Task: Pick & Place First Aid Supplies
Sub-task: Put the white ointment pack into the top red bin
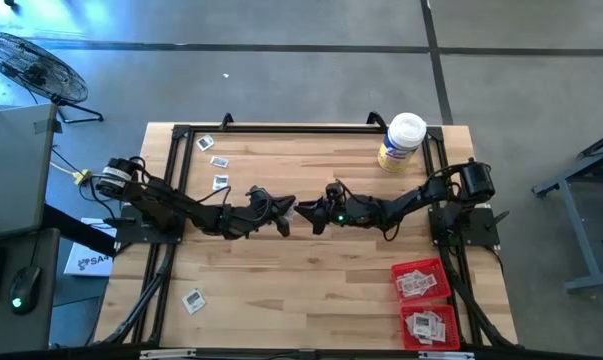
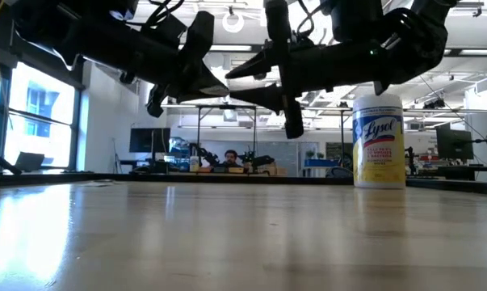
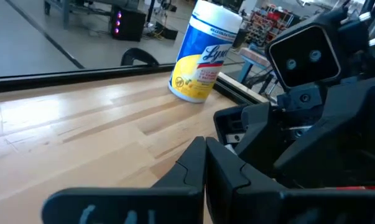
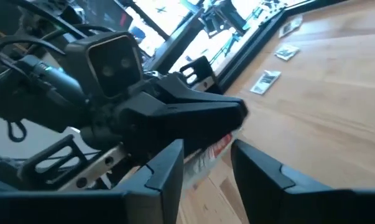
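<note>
Both arms meet above the middle of the table. My left gripper (image 1: pixel 284 212) is shut, and a small white packet with red print (image 4: pixel 211 151) shows at its fingertips in the right wrist view. My right gripper (image 4: pixel 206 171) faces it, open, with one finger on each side of that packet; whether they touch it I cannot tell. Three loose packets (image 1: pixel 219 162) lie flat at the far left of the table, and one more packet (image 1: pixel 192 300) lies near the front left. My left gripper pinches the packet between its two fingertips (image 4: pixel 227 118), coming level from the table's left. Only the packet's lower edge (image 4: pixel 206 157) shows below the fingers; the rest is hidden by them. The packet is lifted clear of the table.
A yellow jar with a white lid (image 1: pixel 402 142) stands at the far right. Two red trays (image 1: pixel 421 280) (image 1: pixel 428 323) with packets in them sit at the near right. A black frame (image 1: pixel 281 128) runs along the table's far edge.
</note>
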Controlling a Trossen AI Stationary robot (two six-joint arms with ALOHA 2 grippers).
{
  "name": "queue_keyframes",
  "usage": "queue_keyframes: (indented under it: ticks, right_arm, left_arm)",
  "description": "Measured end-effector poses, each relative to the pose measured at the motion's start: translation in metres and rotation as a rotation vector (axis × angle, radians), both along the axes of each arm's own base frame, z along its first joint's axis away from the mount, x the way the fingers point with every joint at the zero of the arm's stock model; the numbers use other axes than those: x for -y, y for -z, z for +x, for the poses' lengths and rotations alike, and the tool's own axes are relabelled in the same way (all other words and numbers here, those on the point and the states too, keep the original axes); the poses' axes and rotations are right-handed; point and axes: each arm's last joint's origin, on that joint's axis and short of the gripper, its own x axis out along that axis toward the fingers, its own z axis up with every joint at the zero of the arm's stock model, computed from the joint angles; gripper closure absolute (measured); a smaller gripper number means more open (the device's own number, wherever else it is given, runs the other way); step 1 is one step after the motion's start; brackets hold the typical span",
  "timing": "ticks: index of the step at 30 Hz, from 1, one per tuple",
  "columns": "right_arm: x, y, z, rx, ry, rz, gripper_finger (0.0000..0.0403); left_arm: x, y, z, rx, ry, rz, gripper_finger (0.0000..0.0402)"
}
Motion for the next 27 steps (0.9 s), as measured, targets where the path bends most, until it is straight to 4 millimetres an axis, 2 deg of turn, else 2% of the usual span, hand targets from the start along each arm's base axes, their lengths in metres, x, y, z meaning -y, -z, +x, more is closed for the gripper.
queue_keyframes:
  ticks: [6,15,23,27]
  right_arm:
    - [-0.0008,-0.0022,0.0036,-0.013,-0.025,-0.012,0.0316]
    - [0.0010,0.0029,0.0028,-0.068,0.041,-0.023,0.0396]
    - [0.0015,0.0032,0.0026,-0.088,0.053,-0.094,0.0401]
    - [0.0014,0.0042,0.0024,-0.107,0.044,-0.136,0.0402]
  left_arm:
    - [0.0001,-0.0008,0.0001,0.009,0.000,-0.002,0.0401]
    - [0.0013,-0.0055,0.0016,0.044,0.049,0.004,0.0401]
    - [0.0014,-0.0052,0.0017,0.026,0.059,0.029,0.0398]
    - [0.0019,-0.0038,0.0018,0.009,0.079,0.032,0.0374]
